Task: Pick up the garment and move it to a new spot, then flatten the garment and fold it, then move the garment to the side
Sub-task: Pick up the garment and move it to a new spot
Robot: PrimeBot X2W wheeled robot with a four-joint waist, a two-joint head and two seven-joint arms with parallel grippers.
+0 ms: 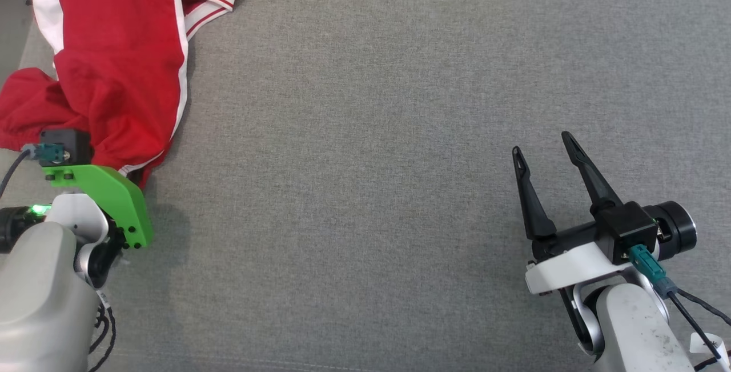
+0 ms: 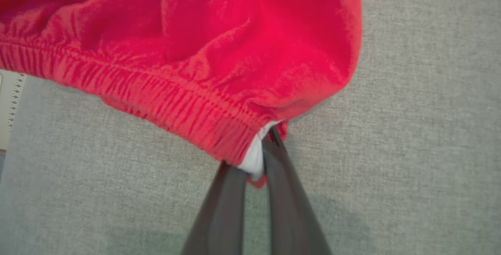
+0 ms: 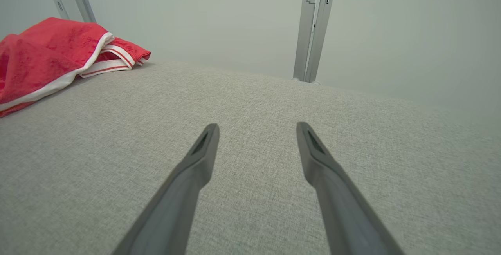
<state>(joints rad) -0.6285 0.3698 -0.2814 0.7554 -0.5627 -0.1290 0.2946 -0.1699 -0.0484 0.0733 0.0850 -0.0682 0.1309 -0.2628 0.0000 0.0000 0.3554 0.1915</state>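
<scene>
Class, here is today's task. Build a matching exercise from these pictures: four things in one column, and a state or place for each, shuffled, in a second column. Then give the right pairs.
Column one
1. left gripper
2. right gripper
3. garment
4. metal post

Column two
A. upright behind the table
B. open, holding nothing
C. crumpled on the table's left side
D. shut on a waistband corner

Pairs: 1-D, 2-B, 3-C, 4-A
</scene>
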